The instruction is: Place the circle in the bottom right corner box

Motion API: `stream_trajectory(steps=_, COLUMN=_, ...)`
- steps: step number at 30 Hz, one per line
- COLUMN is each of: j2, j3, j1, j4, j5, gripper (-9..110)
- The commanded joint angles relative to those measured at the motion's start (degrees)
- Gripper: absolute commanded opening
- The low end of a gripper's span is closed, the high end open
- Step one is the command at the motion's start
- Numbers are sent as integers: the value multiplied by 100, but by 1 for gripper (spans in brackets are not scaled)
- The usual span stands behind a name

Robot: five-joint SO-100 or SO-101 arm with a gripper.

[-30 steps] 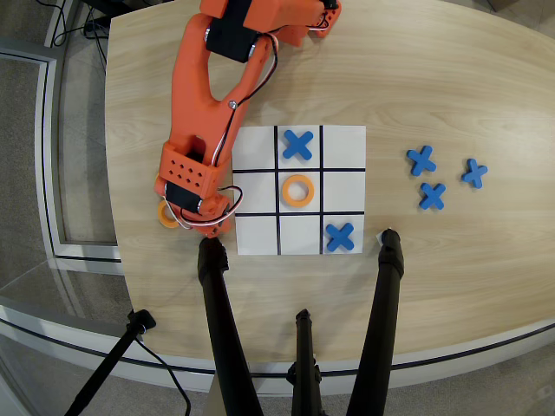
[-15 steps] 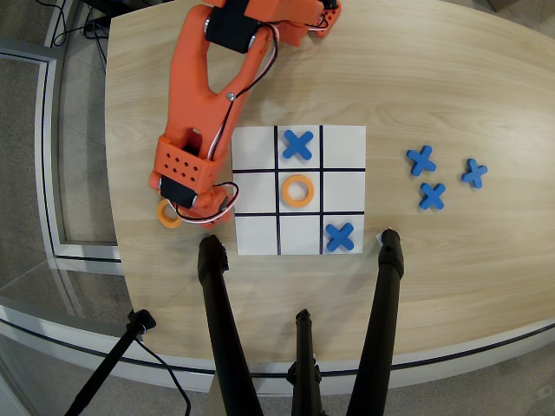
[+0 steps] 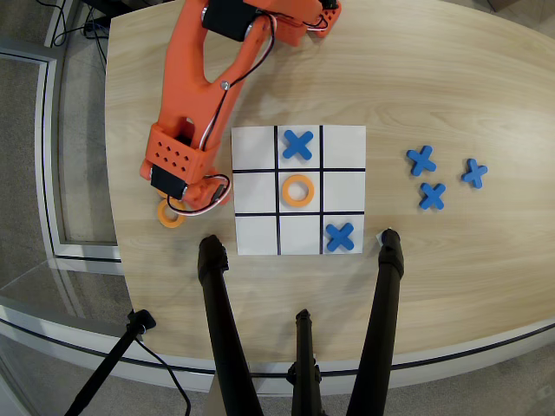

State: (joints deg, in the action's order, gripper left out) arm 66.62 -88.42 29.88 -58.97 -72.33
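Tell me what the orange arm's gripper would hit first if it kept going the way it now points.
Probably the wooden table between the flat orange ring and the white grid sheet; the gripper points down toward it, though height is unclear.

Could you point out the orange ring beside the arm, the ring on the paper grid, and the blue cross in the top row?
Ring beside arm point(image 3: 171, 214), overhead view: its visible band.
Centre ring point(image 3: 297, 180), overhead view: top band.
Top blue cross point(image 3: 297, 145), overhead view: its centre.

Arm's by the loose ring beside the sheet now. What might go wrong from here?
1. The arm's head hides the pincer and part of the orange ring, so grasp alignment cannot be checked.
2. The bottom-right cell as this overhead view shows it already holds a blue X; setting the ring there could collide with it.
3. Sweeping across the grid sheet could knock the centre ring.
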Motion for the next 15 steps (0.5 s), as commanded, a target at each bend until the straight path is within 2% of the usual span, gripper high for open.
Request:
stream_trajectory(steps=1, j2=62, j3=-176, j1=202, j4=-158, j5=114, gripper=19)
stream_trajectory(steps=15, j2=1063, j3=-1705, j1=1521, j4=-114, j5=-290, gripper=18)
